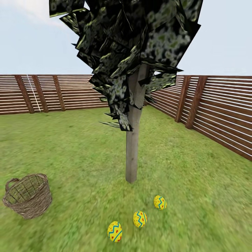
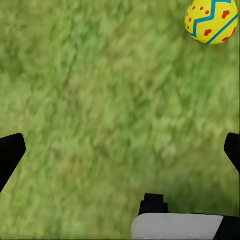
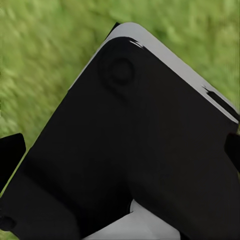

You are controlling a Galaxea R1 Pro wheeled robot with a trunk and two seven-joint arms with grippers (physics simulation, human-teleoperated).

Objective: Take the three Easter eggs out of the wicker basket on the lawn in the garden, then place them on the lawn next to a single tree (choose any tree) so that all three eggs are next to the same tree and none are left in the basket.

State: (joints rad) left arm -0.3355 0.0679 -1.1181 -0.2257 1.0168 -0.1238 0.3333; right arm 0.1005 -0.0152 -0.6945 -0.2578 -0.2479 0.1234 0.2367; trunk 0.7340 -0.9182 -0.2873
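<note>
Three yellow Easter eggs with blue zigzags and red dots lie in a row on the lawn [image 1: 70, 147] just in front of the tree: one [image 1: 160, 202] nearest the pale trunk [image 1: 132, 154], one [image 1: 140, 219] in the middle, one [image 1: 114, 231] closest to me. To the left of them stands the wicker basket [image 1: 28, 196], and the part of its inside that I can see holds no egg. My left gripper [image 2: 120, 150] is open above bare grass, its dark fingertips [image 2: 10, 152] far apart, with an egg [image 2: 212, 21] beyond them. My right gripper [image 3: 120, 150] is open and holds nothing.
A brown slatted fence [image 1: 217, 112] rings the garden, running behind the tree and along the right side. Dark foliage [image 1: 129, 45] hangs low around the trunk. A black and grey part of the robot's own body [image 3: 135, 150] blocks most of the right wrist view.
</note>
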